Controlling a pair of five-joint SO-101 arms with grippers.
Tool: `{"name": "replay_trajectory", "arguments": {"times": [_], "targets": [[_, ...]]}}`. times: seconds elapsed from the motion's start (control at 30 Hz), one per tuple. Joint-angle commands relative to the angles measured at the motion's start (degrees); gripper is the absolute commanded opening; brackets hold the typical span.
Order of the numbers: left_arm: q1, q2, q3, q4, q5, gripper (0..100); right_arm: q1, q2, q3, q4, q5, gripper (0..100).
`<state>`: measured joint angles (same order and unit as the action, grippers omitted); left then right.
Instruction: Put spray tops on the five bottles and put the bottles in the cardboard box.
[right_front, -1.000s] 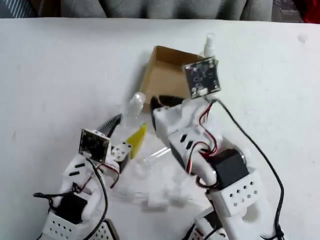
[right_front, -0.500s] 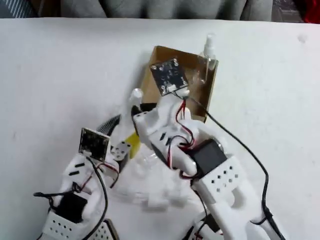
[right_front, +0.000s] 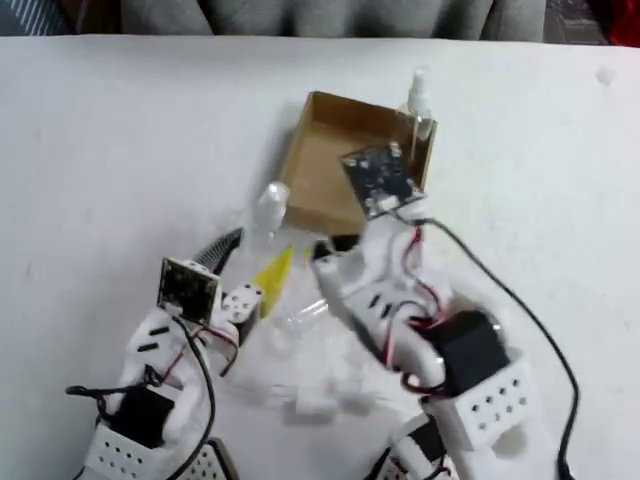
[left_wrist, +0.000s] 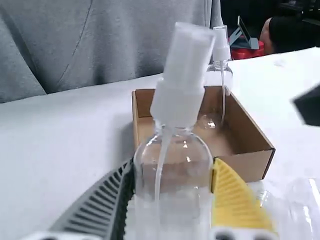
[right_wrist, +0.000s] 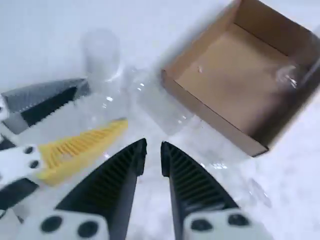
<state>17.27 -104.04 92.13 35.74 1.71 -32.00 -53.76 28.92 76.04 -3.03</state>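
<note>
My left gripper is shut on a clear bottle standing upright between its grey finger and its yellow one. A white spray top sits on that bottle. Just beyond it is the cardboard box, and a second bottle with a spray top stands at its far right corner. My right gripper hovers low in front of the box, its black fingers slightly open and nothing between them. It is close beside the left gripper's yellow finger.
Clear bottles without tops lie on the white table between the two arms, with more clear plastic parts nearer the arm bases. One bottle lies against the box's near wall. The table's left and far sides are open.
My right arm swung left over the held bottle, then came back right and drew toward the table's front. The left arm and its bottle stayed put.
</note>
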Motion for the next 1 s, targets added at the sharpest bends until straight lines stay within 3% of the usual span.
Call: {"name": "replay_trajectory", "arguments": {"times": [0.0, 0.23, 0.47, 0.73, 0.97], "targets": [[-0.6, -0.7, -0.7, -6.7, -0.1, 2, 10.4, -1.4, -1.6, 7.0, 4.7, 1.5], [-5.2, -0.5, -2.0, -17.8, 5.6, 2, 24.3, -1.8, 10.5, 6.2, 11.7, 1.5], [-4.8, 2.9, -9.8, -19.6, 5.8, 2, 34.9, -1.8, 24.8, -2.2, 16.4, 1.5], [-5.2, 30.9, -28.2, -28.0, 5.9, 2, 40.1, -1.8, 36.1, -13.5, 16.4, 1.5], [-4.8, 52.9, -33.6, -47.2, 5.9, 2, 45.0, -1.8, 45.6, -27.1, 16.4, 1.5]]}}
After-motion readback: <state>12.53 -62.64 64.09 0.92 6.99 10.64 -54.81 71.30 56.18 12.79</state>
